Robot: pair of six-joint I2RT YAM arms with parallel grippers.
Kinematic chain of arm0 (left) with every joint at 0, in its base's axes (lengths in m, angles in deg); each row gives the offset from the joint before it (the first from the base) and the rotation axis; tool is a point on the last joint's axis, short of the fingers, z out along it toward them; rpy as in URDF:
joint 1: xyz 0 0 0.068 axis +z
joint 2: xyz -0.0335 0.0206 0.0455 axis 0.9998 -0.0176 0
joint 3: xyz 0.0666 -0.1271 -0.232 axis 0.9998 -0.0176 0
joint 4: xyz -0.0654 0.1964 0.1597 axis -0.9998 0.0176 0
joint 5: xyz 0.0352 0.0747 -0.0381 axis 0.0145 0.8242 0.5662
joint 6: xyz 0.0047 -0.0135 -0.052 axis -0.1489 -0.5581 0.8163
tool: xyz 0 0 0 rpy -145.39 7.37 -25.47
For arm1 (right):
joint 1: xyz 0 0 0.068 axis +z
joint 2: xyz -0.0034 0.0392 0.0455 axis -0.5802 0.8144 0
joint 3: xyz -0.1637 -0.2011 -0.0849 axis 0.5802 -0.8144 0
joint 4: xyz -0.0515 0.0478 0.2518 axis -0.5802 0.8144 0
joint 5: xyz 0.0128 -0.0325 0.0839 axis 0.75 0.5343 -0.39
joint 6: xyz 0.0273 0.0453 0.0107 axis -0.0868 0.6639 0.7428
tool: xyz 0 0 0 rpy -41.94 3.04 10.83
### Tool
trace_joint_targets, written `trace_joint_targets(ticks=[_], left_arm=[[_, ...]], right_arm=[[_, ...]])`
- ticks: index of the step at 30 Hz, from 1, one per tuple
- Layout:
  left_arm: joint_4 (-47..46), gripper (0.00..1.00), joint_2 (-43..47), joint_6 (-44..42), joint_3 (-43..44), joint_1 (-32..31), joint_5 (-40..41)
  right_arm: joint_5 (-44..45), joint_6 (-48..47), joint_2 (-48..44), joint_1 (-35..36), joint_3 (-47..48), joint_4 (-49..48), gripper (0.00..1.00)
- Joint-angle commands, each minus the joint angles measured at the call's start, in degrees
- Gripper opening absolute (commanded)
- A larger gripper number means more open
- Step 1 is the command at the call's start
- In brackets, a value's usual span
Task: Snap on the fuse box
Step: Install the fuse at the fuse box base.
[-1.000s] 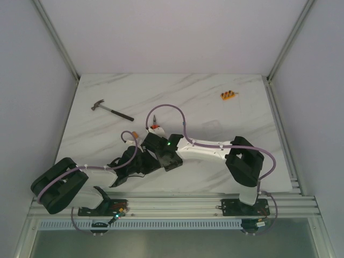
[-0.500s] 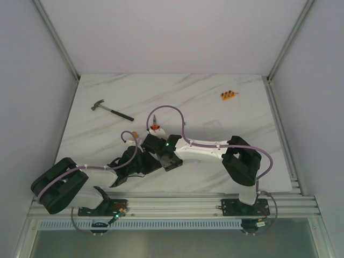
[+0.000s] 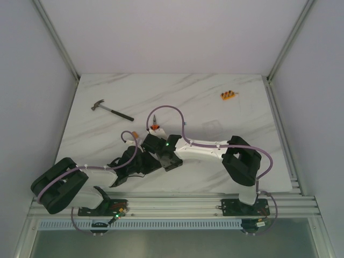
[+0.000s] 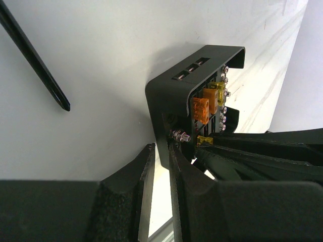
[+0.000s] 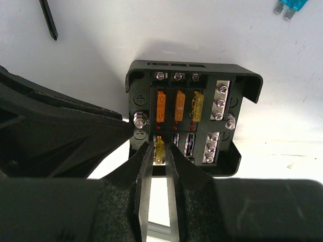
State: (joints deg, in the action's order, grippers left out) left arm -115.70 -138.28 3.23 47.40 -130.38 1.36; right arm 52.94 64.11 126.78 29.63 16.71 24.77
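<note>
- The right gripper is narrowed onto a yellow fuse, held over a lower slot of the fuse box.
- The left gripper is clamped on the box's wall, steadying it on the table.
- If pushed in tilted, the fuse could be bent, or the box twisted loose.
- What appears to be the clear lid lies apart; seating it is blocked by both grippers.
- A pliers handle and a blue fuse lie nearby.
</note>
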Motion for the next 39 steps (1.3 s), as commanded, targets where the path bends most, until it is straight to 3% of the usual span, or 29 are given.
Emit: trace_joint_targets(ticks=[1, 9, 20, 34, 39], left_arm=[[1.12, 0.27, -0.65, 0.18, 0.84, -0.38, 0.39], [1.04, 0.27, -0.66, 0.22, 0.71, -0.36, 0.40], [0.87, 0.27, -1.04, 0.50, 0.66, -0.36, 0.44], [0.95, 0.27, -1.37, 0.62, 0.63, -0.42, 0.40], [1.10, 0.27, -1.07, 0.86, 0.33, -0.49, 0.56]], right_arm=[[0.01, 1.15, -1.15, -0.20, 1.73, 0.35, 0.21], [-2.19, 1.73, -0.88, -1.41, -1.29, -0.27, 0.00], [-6.25, 1.13, 3.91, -2.08, -9.64, -3.29, 0.00], [-3.47, -0.01, 15.55, -1.46, -9.80, 0.15, 0.00], [-5.41, 0.01, 14.79, -0.41, -11.95, 1.33, 0.00]])
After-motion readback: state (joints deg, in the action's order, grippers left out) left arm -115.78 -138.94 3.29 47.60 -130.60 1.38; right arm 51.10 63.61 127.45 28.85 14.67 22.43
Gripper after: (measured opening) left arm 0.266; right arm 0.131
